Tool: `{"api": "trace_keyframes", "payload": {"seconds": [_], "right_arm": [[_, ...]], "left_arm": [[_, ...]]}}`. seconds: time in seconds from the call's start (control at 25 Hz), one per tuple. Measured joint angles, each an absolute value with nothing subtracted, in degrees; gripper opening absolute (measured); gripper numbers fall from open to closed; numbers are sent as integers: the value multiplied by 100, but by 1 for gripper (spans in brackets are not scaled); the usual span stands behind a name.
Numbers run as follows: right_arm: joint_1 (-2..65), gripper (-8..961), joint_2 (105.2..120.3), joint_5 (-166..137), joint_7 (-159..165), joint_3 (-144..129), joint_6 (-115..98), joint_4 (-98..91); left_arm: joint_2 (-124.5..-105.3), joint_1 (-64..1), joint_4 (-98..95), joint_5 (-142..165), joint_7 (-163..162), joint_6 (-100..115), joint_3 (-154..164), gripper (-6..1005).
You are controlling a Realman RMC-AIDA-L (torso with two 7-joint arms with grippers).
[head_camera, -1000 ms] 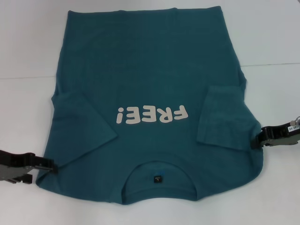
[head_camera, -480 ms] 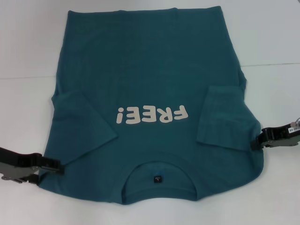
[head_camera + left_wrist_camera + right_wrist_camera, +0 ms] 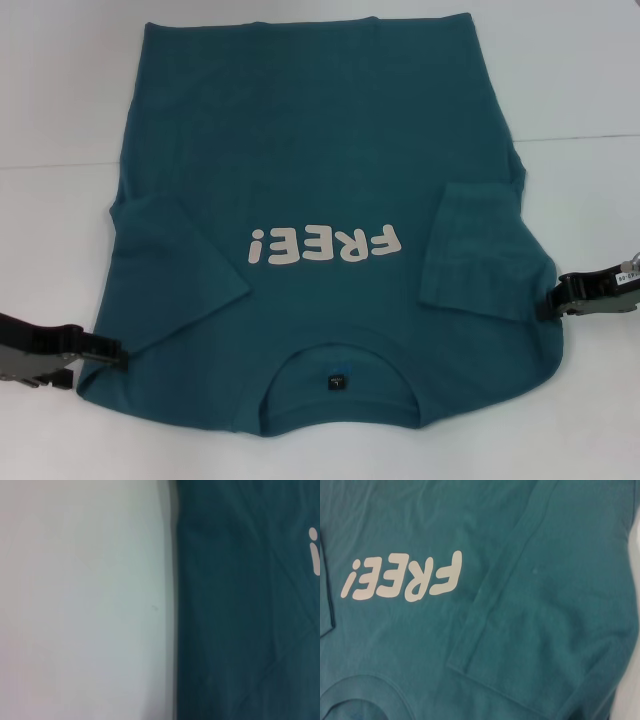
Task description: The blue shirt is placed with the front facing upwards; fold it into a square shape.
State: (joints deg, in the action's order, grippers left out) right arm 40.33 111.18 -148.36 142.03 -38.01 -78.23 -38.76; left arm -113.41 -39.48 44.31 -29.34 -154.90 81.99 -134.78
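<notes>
Head view gives me the white worktop [image 3: 590, 90] with the shirt [image 3: 320, 150] spread across most of it, front up, collar toward the robot and hem at the far edge. Both sleeves are already folded in over the body, so the sides run roughly straight. The white "FREE!" lettering [image 3: 326, 244] reads upside down from here, and the small dark tag [image 3: 338, 381] sits inside the collar opening, about midway between my two grippers.

My left gripper [image 3: 108, 352] sits low at the shirt's near left corner, its tip meeting the fabric edge just beside the folded left sleeve [image 3: 175, 280]. My right gripper [image 3: 548, 297] is at the opposite side, its tip against the edge where the folded right sleeve [image 3: 475, 250] ends. The left one is still open, not closed on the cloth; on the right one, I cannot tell whether the fingers have closed on the cloth or merely touch it.

The left wrist camera shows bare worktop [image 3: 80, 600] meeting the shirt's edge [image 3: 245, 630], and a bit of the lettering. The right wrist camera looks down on the lettering [image 3: 402, 577] and the folded sleeve [image 3: 555, 630] beside it.
</notes>
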Motion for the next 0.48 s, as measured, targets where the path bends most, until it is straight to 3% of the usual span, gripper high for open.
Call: {"api": "trace_keyframes", "payload": {"seconds": [0.48], "right_arm": [[4043,41,11118,-14836,14194,-3797,-7823,-3876]], "left_arm": [[-11358,-3987,4400,-2926,-15487,8195,-13466,871]]}}
